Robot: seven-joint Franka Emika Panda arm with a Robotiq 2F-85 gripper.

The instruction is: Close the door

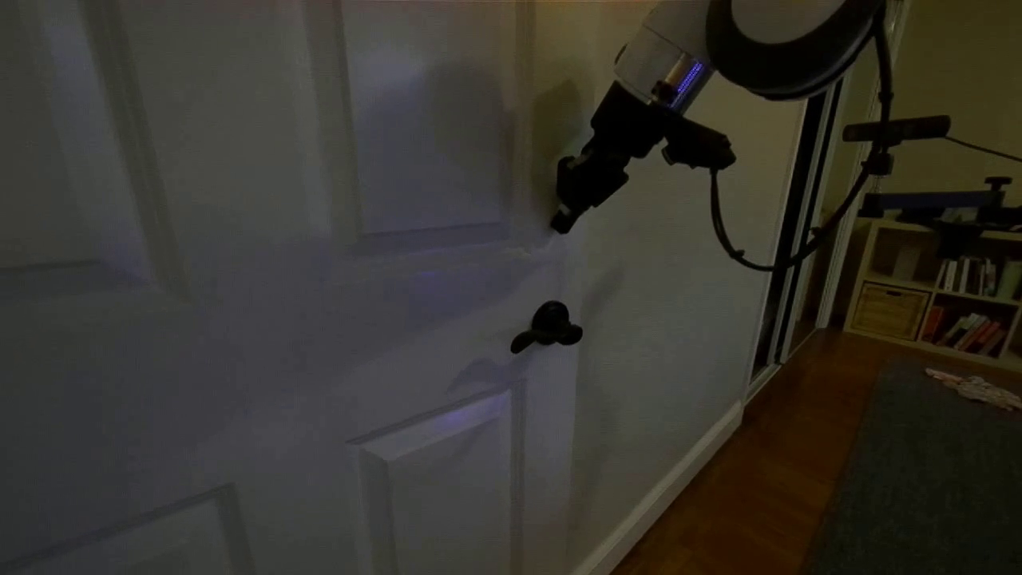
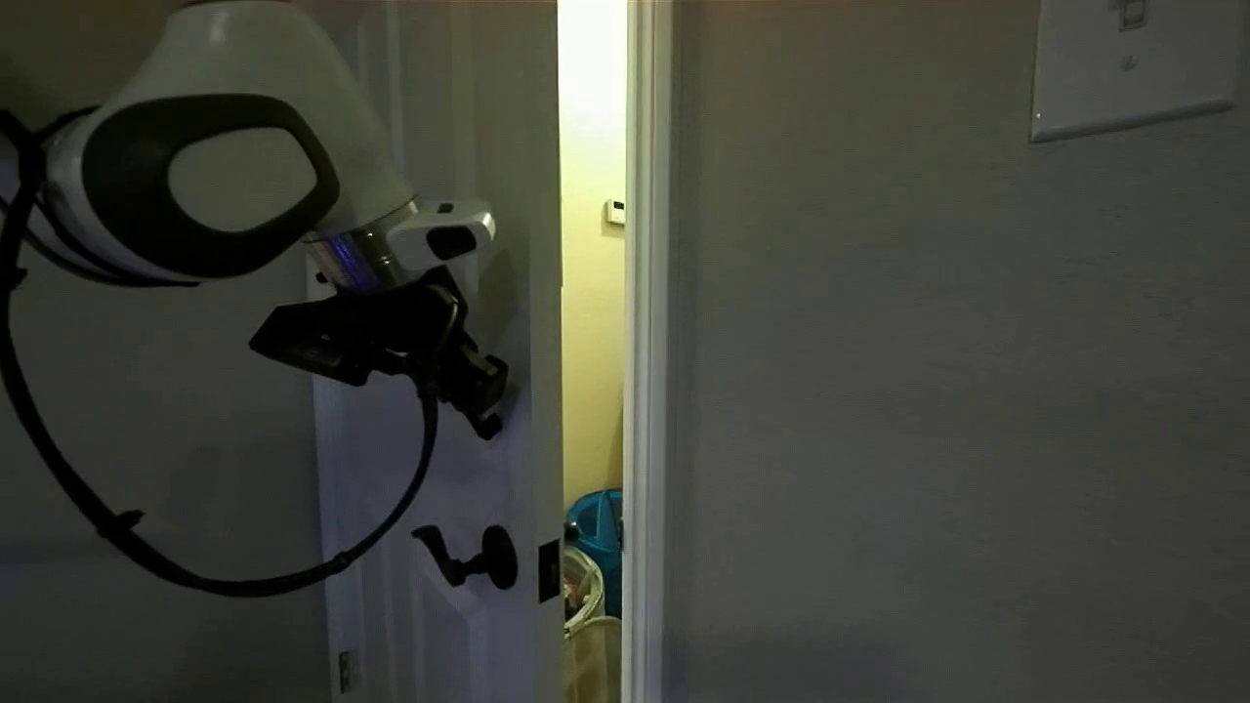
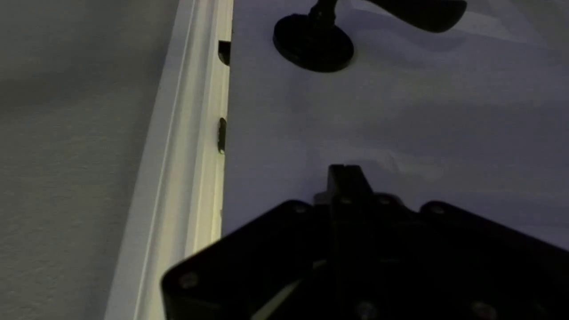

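The white paneled door shows in both exterior views and fills much of the wrist view. It stands ajar; an exterior view shows a bright gap between its edge and the frame. Its black lever handle also shows in an exterior view and at the top of the wrist view. My gripper is shut and empty, its fingertips together in the wrist view. The tips are at the door's face above the handle, near the free edge. I cannot tell whether they touch it.
The door frame stands beside the door's free edge, with a wall and light switch plate beyond. A blue bin shows through the gap. A bookshelf and dark rug lie farther off.
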